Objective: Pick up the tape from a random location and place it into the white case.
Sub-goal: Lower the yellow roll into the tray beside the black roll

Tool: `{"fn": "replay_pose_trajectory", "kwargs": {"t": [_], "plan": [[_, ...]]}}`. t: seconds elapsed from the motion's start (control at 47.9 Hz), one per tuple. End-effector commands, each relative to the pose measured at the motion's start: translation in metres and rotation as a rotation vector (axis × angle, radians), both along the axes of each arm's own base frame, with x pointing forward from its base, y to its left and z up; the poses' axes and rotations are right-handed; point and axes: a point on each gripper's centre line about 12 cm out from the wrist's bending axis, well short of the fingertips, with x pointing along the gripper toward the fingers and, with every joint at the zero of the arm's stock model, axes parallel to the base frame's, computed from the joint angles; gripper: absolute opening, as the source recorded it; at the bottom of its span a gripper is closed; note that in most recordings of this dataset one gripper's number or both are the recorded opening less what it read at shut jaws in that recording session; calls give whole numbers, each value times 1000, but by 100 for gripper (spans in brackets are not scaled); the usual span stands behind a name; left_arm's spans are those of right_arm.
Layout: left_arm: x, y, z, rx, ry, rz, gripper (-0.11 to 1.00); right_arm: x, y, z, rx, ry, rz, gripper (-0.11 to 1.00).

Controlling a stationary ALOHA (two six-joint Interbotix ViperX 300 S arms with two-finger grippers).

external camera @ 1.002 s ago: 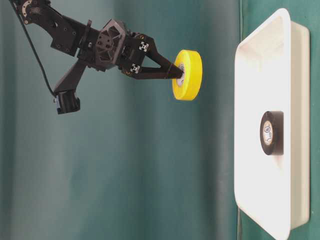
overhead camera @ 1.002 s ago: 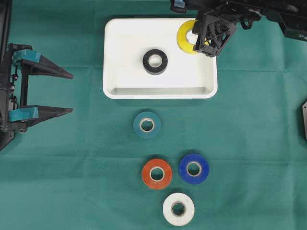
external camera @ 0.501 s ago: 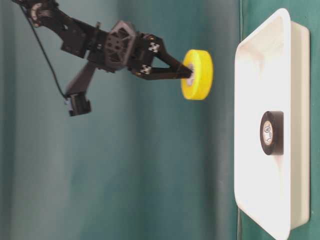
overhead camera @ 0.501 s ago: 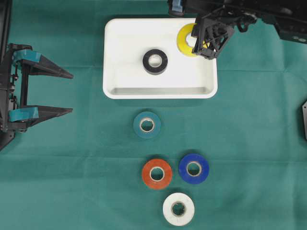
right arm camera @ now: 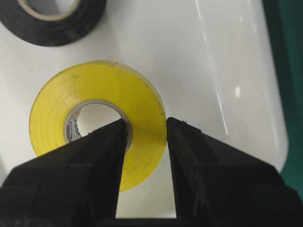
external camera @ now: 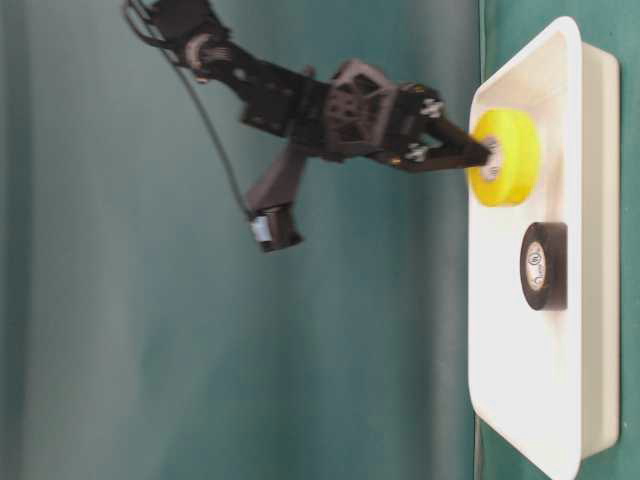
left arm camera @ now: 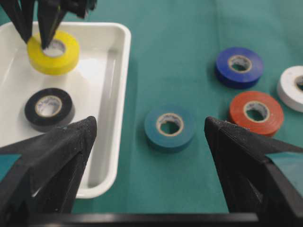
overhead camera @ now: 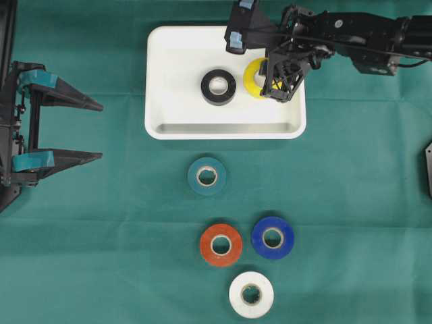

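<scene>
Gripping the yellow tape [right arm camera: 97,120], the right tool [right arm camera: 147,137] is clenched on the roll's wall: in the right wrist view one finger [right arm camera: 102,156] sits inside the core hole, the other [right arm camera: 189,156] outside the rim, with the yellow band pinched between them. The roll lies flat-faced to that camera, over the white floor of the white case [right arm camera: 227,61], lower centre of the frame. A black tape [right arm camera: 57,21] lies at upper left, apart from the yellow one.

Left wrist view: the left tool [left arm camera: 147,156] is released, its two dark fingers spread wide at lower left and lower right. Between them on the green worktop [left arm camera: 180,28] sits a teal tape [left arm camera: 169,127], just beside the case's near rim. Blue tape [left arm camera: 239,66], orange tape [left arm camera: 255,112] and white tape [left arm camera: 296,87] lie at the right, well apart from the case. At upper left the yellow roll is inside the case with the right tool's tips on it.

Overhead view: yellow roll at upper centre-right, within the case outline, just right of the black roll, the right tool [overhead camera: 275,79] partly covering it. Left tool [overhead camera: 94,131] at the left edge, well apart from everything.

Table-level view: yellow roll [external camera: 505,157] at the tool tip, overlapping the case rim [external camera: 560,40]; whether it touches the case floor, cannot tell.
</scene>
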Motion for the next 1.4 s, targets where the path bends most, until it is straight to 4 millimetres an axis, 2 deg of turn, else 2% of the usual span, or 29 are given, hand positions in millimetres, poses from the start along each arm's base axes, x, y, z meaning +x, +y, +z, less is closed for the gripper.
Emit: {"fn": "replay_pose_trajectory", "kwargs": {"t": [0.0, 0.146, 1.023, 1.065, 1.19, 1.253, 1.294, 1.378], "plan": [[2, 0, 5, -4, -12, -1, 95, 0, -7, 1, -10, -26, -12, 30], [2, 0, 5, -4, -12, -1, 95, -3, -9, -6, -7, -26, -19, 30], [2, -1, 6, -2, -17, -2, 95, -1, -9, -4, -7, -45, -21, 30], [2, 0, 6, -2, -17, -1, 95, -1, -9, -4, -6, -42, -20, 36], [2, 0, 6, -4, -17, -1, 95, -1, -9, -4, -13, -40, -14, 73], [2, -1, 6, -4, -17, -2, 95, -1, -10, -4, -17, -38, -11, 86], [2, 0, 6, -4, -17, -1, 95, -1, -10, -4, -16, -37, -11, 92], [2, 0, 6, -4, -17, -1, 95, -1, -10, -3, -17, -40, -13, 89]]}}
